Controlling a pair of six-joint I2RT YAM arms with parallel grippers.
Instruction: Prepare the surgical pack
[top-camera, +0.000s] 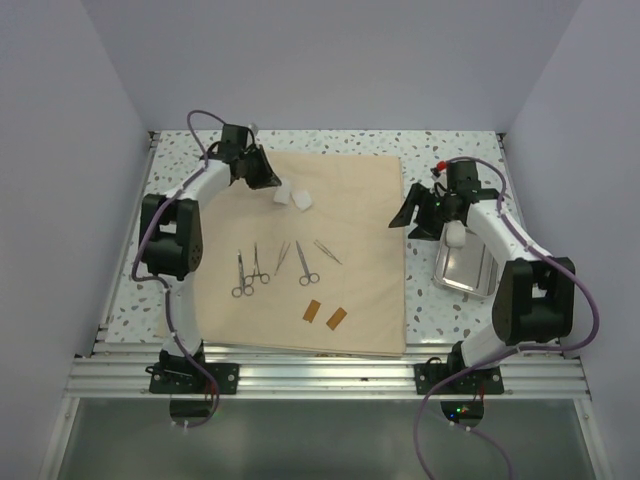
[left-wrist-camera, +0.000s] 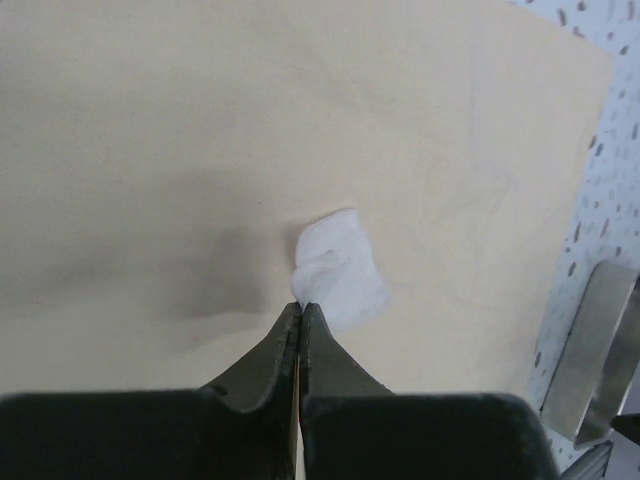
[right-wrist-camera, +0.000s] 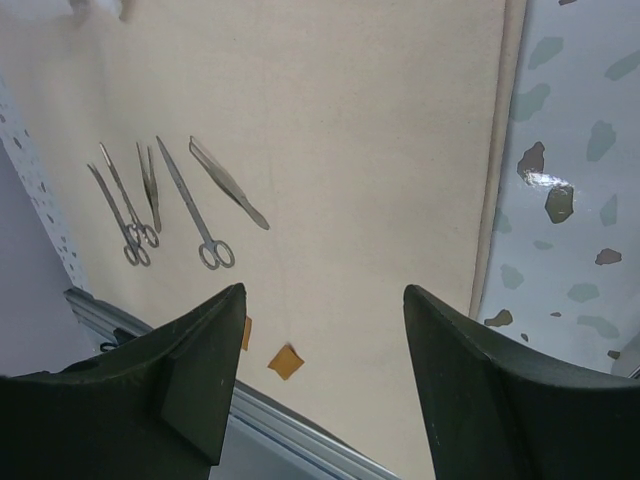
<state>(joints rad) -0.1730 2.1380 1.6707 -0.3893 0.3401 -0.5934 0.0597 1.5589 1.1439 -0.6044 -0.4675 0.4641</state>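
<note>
Top view: the surgical pack (top-camera: 350, 190) lies spread flat over the middle of the table (top-camera: 130, 300). On it sit two white gauze pieces (top-camera: 293, 198) at the far side, a row of scissors and forceps (top-camera: 270, 265) in the middle, and two brown tabs (top-camera: 324, 315) nearer. The left gripper (top-camera: 268, 180) hangs over the sheet's far-left part, just beside the gauze. The right gripper (top-camera: 412, 220) sits just off the right edge, between the sheet and the steel tray (top-camera: 465, 272).

Left wrist view: the left gripper (left-wrist-camera: 300, 308) is clenched, its jaws pressed together with no gap. Its tips meet the near edge of one gauze piece (left-wrist-camera: 342, 265), and I cannot tell whether a corner is nipped. The pack (left-wrist-camera: 200, 150) lies directly beneath and all around. The likely risk is the tips catching fabric along with the gauze, so that a lift puckers the sheet and drags it.

Right wrist view: the right gripper (right-wrist-camera: 322, 295) is spread wide and holds nothing. The pack (right-wrist-camera: 380, 120) fills the view below and to the left, with its right edge just beside the right finger and bare table (right-wrist-camera: 570, 200) beyond. The instruments (right-wrist-camera: 160, 205) lie loose, so a pull on that edge would probably slide them out of their row or towards the near rail
</note>
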